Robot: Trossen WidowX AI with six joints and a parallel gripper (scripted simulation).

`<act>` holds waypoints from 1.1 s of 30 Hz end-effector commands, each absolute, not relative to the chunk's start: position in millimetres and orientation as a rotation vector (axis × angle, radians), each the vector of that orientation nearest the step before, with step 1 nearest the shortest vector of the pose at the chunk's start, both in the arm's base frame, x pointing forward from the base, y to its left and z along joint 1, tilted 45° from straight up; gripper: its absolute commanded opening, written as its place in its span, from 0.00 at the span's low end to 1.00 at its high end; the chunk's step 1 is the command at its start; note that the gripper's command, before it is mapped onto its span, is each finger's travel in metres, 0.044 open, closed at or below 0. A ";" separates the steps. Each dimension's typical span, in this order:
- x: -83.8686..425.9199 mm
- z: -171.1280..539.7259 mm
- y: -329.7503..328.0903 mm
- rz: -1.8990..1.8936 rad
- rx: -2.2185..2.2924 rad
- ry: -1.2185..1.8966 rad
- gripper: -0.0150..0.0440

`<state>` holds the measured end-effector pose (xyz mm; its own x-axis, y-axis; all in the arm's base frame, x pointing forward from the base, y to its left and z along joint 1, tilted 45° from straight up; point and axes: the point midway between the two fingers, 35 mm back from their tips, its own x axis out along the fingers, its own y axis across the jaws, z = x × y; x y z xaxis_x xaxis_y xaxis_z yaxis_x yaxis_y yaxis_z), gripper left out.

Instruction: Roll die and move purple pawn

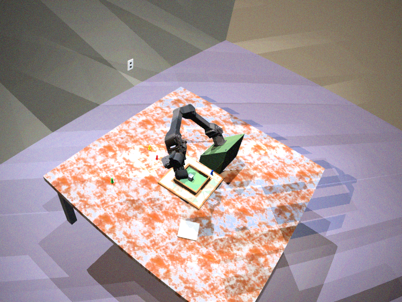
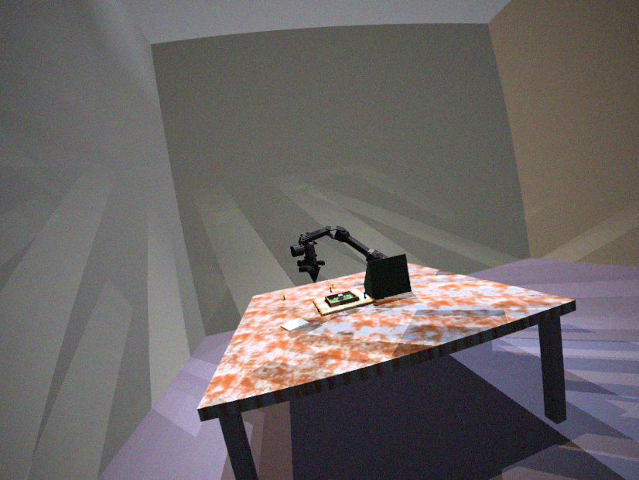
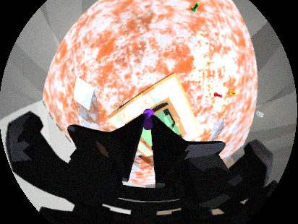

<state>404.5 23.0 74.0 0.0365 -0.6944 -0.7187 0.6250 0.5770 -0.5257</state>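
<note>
From where I stand, the counter [image 1: 136,208] [image 2: 309,351] [image 3: 130,54] is blotched orange over white, rather like rusty marble. A flat, square-cornered board [image 1: 198,206] [image 2: 322,312] [image 3: 135,100] carries a dark-walled, green-floored tray [image 1: 195,192] [image 2: 341,303] [image 3: 166,105]. The pincer [image 1: 182,177] [image 2: 315,279] [image 3: 148,117] grips the round-headed purple pawn [image 3: 148,117] between its tips, above the board. One pale cubic die [image 1: 190,177] [image 2: 340,296] lies in the tray; four other pawns (green, red, yellow, blue) stand singly.
</note>
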 end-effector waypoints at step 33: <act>347.6 -108.7 56.9 -1.014 -0.087 1.176 0.25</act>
